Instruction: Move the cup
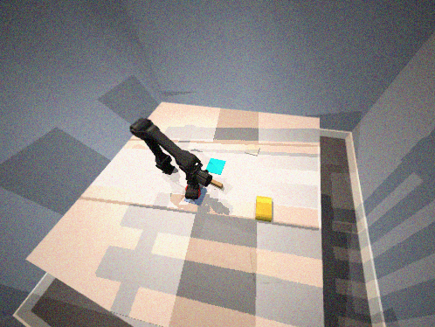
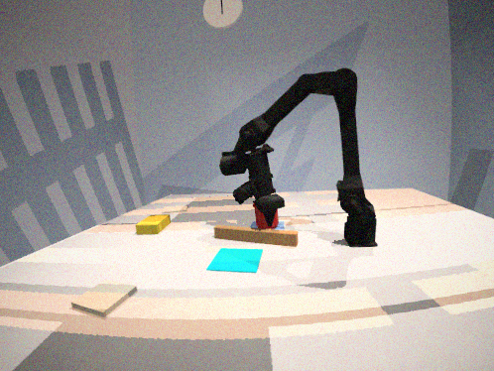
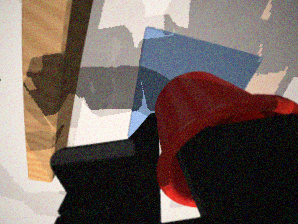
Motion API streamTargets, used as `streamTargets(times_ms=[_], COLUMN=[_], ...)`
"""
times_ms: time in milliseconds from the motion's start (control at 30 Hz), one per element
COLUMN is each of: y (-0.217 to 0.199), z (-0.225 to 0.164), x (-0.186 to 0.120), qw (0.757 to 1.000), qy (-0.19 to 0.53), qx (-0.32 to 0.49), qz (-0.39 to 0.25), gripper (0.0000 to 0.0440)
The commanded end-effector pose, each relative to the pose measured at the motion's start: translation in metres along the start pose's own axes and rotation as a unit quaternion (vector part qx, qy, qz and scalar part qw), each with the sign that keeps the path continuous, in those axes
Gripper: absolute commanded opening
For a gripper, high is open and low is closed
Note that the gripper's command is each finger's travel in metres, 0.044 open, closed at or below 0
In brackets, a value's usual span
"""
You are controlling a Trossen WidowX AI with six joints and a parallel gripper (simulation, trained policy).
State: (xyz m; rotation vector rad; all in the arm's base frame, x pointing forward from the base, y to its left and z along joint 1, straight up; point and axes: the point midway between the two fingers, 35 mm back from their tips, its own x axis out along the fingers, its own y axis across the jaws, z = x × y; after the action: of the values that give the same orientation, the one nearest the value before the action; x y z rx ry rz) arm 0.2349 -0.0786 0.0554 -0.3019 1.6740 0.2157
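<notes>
The red cup (image 1: 199, 191) (image 2: 260, 220) (image 3: 200, 95) stands on the blue pad (image 1: 201, 199) (image 2: 281, 225) (image 3: 200, 57), near its edge. My gripper (image 1: 192, 193) (image 2: 269, 218) (image 3: 159, 117) points down at the cup and is shut on its wall: in the wrist view one finger is outside the cup, the other reaches over its rim into the mouth. The fingers hide the cup's inside, and no marbles show. The cyan pad (image 1: 216, 166) (image 2: 235, 261) is bare, on the other side of the wooden bar.
The wooden bar (image 1: 217, 184) (image 2: 255, 235) (image 3: 40, 100) lies between the two pads. A yellow block (image 1: 264, 209) (image 2: 153, 224) lies farther out from the arm's base. A thin pale tile (image 2: 104, 300) lies beyond the cyan pad, at the front left in the exterior view.
</notes>
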Motion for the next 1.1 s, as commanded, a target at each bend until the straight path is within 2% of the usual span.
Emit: streamTargets(times_ms=[0,567,1067], y=[-0.001,-0.002,0.014], z=[0.002,0.018,0.044], x=[-0.002,-0.039,-0.07], qw=[1.0,0.996,0.99], qy=[-0.005,-0.036,-0.068], qx=[-0.019,-0.083,-0.12], qz=[0.002,-0.012,-0.029], gripper=[0.0,0.0,0.0])
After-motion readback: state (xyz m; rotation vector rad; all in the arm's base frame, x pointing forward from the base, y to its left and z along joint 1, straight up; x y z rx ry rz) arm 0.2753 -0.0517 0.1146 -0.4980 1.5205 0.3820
